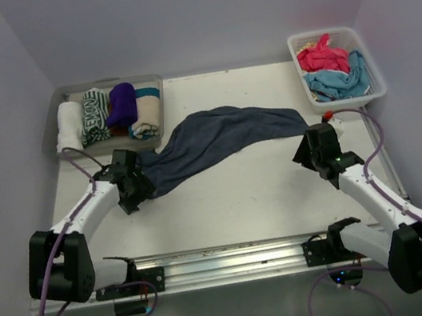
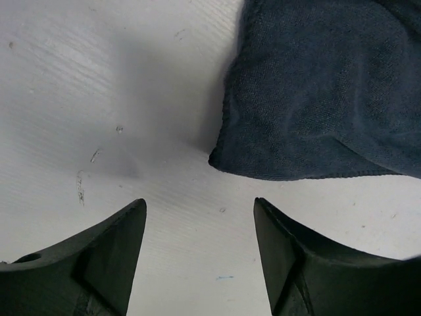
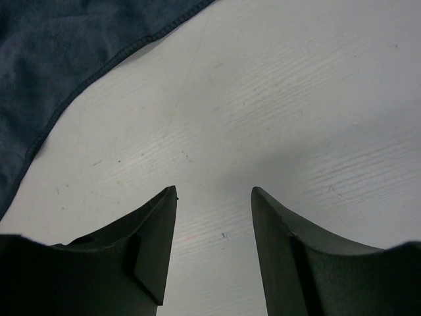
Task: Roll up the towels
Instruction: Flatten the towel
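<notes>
The left claw (image 2: pixel 199 201) hangs spread and empty just short of the navy towel's (image 1: pixel 216 137) left corner. The towel lies slack and rumpled across the tabletop (image 1: pixel 243 201). It looks light, limp and easy to bunch, so I'd pinch it at the hemmed corners; the right claw (image 3: pixel 214 191) stands spread and empty beside its right edge.

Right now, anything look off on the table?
Only the navy towel: it lies bunched and twisted in a crooked band across the table, not flat or square for rolling. The left end effector and right end effector stand open near its ends, holding nothing. Nothing looks spilled or damaged.
</notes>
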`<state>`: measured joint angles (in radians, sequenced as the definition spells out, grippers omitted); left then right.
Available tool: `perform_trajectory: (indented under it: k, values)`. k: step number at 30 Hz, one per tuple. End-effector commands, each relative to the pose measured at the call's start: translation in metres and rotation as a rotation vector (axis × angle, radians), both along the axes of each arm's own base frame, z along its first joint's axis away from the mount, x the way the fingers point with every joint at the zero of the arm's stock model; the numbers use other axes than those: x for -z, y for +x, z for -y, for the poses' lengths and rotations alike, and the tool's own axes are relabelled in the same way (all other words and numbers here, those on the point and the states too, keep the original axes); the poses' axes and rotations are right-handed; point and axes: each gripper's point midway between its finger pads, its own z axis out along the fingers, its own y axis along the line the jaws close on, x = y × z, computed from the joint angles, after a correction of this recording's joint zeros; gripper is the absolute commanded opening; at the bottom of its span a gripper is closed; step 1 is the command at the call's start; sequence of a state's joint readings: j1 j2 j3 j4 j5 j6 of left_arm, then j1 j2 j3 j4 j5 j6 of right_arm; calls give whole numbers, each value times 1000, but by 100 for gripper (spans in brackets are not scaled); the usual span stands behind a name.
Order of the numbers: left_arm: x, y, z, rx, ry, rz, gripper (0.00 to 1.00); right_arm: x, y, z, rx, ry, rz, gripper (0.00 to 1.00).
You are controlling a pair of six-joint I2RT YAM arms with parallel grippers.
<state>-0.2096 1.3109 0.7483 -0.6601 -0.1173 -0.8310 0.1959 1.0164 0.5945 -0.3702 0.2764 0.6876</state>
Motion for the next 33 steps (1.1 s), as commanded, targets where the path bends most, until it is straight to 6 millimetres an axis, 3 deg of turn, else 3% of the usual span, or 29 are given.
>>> perform_trajectory:
  k: [1, 6, 9, 11, 13, 18, 22, 23, 28, 29, 33]
  values:
    - [0, 20, 0, -116, -27, 77, 69, -16, 15, -13, -59, 36, 44, 53]
    - [21, 28, 10, -102, -65, 59, 65, -4, 10, -18, -69, 57, 2, 55]
    - [22, 43, 18, -79, -99, 106, 55, 1, 9, -15, -60, 48, -22, 57]
    - [27, 48, 21, -63, -104, 101, 32, 6, 9, -10, -38, 52, -44, 59]
    - [25, 51, 20, -50, -89, 78, 0, 9, 14, -5, -16, 87, -62, 59]
    - [4, 40, 2, -66, -60, 130, 0, 10, 34, 10, 37, 164, -54, 58]
    - [2, 27, -16, -109, -85, 138, 0, 15, 58, 21, 78, 206, -36, 56]
    - [2, 25, -19, -116, -85, 133, 0, 28, 61, 20, 81, 218, -72, 55]
    - [1, 21, -29, -139, -82, 129, 0, 46, 94, 21, 90, 248, -75, 53]
    - [0, 22, -29, -140, -83, 132, 0, 57, 95, 22, 99, 250, -98, 52]
    - [-3, 23, -35, -147, -72, 136, 0, 68, 106, 27, 130, 251, -107, 52]
